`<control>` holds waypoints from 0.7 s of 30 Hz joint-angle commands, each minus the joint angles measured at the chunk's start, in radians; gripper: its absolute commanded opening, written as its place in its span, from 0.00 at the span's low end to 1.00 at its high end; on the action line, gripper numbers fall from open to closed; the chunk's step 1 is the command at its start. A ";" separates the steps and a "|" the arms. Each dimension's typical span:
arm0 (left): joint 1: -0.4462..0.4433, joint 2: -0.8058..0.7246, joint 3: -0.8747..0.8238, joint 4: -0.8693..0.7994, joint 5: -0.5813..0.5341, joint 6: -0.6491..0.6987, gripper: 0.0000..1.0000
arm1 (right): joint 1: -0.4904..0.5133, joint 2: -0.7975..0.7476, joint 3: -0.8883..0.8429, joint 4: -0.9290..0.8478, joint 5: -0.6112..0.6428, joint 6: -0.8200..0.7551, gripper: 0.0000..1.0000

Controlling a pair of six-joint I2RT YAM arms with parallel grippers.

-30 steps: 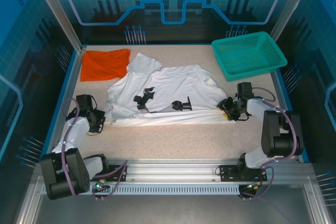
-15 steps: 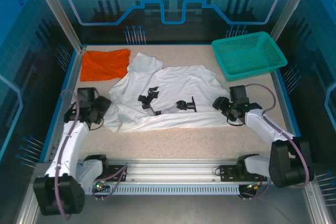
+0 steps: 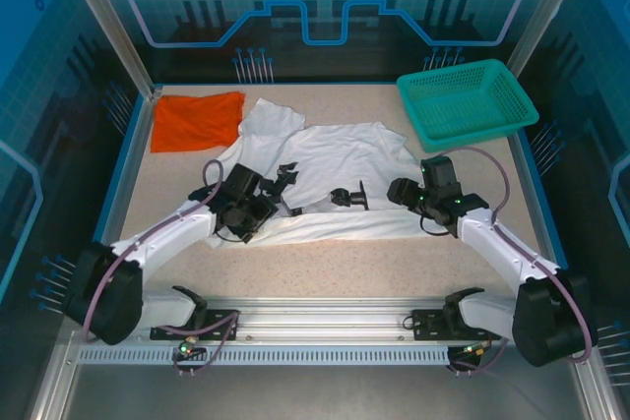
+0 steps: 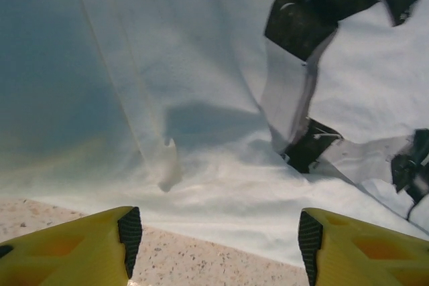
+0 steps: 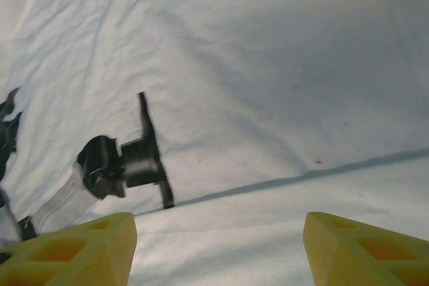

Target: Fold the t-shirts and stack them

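Rumpled mid-table: white t-shirt (image 3: pixel 335 159), black graphic (image 3: pixel 349 196) facing up. Well apart, at the far-left corner: orange-red cloth (image 3: pixel 197 121), lying flat. Far right: teal mesh basket (image 3: pixel 467 102). Over the white shirt's near hem: left gripper (image 4: pixel 219 232) and right gripper (image 5: pixel 218 232), fingers spread wide, nothing between them.

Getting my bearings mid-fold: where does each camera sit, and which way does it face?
Top external: above and behind, facing down on the table; left arm and right arm show.
Left wrist: low, facing the near edge of the white t-shirt; open left gripper below.
Right wrist: low over the same shirt; open right gripper below.
Shared: its black graphic.
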 commanded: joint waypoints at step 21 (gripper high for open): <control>-0.005 0.170 0.062 0.064 -0.049 -0.099 0.37 | 0.054 0.095 0.064 -0.019 -0.032 -0.072 0.66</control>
